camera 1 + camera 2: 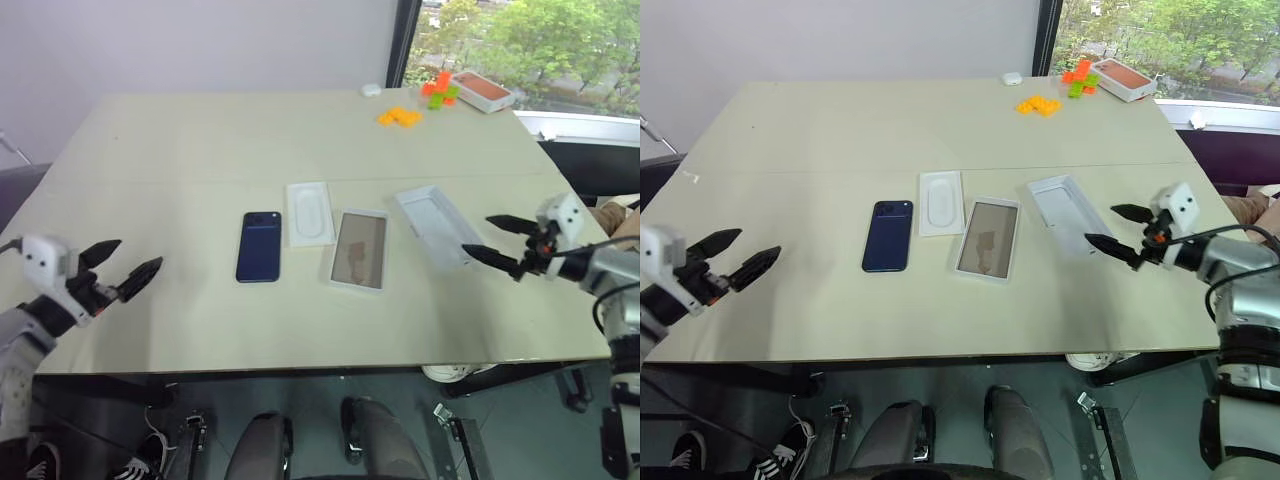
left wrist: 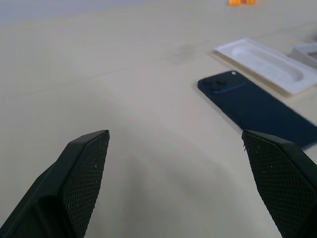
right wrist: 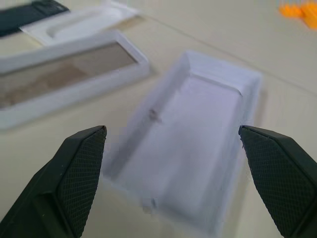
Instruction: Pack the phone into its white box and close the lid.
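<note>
**Both jaws open, packing items laid out on the table**

My left gripper hangs over the near left edge of the table with its jaws spread wide and nothing between them. The phone lies flat, back up, well to its right. Just beside the phone's far right corner lies a white insert with an oval recess. To the right of the phone sits the white box, its shiny brownish floor facing up. Further right lies the lid, hollow side up and angled. My right gripper hovers at the lid's near right end, jaws wide apart, holding nothing. An orange-red box and small orange pieces rest at the far right.
</note>
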